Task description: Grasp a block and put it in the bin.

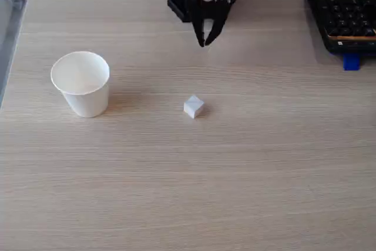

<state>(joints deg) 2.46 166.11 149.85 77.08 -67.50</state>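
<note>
A small white block (193, 106) lies on the wooden table near the middle of the fixed view. The bin (81, 83), a white paper cup, stands upright to its left with nothing visible inside. My black gripper (204, 42) hangs at the top centre, well behind the block, pointing down. Its two fingertips meet at the tip and nothing is between them.
A black keyboard (344, 18) occupies the top right corner, with a small blue piece (351, 62) at its front edge. The table's left edge (13, 45) runs close to the cup. Bare wood stretches across the whole front half.
</note>
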